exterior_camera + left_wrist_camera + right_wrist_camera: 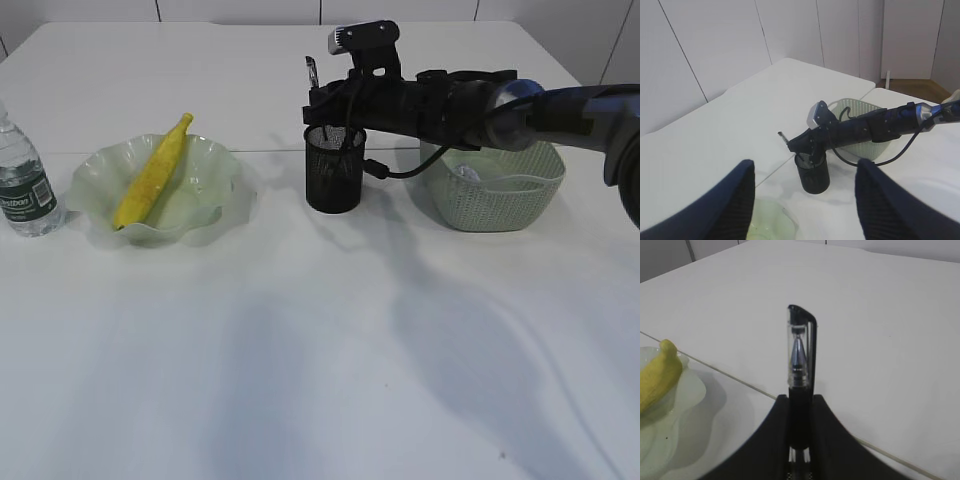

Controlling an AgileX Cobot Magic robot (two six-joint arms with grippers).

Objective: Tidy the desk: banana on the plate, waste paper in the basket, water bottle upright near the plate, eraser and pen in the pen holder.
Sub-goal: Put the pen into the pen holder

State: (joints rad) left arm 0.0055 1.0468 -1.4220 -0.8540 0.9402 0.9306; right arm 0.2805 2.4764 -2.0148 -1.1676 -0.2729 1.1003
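Far left of frame: water bottle [22, 180] upright on desk [320, 380], beside plate [215, 180] carrying banana [152, 172]. Centre: right claw [318, 100] clamped on pen [312, 72], cap end up, above pen holder [335, 168]. Right: basket [495, 195]. Left claw [802, 200] open, holding nothing.

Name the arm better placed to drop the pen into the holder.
Right. Its pincer is shut on the pen directly above the pen holder. The left pincer is open, empty and raised away from the holder.
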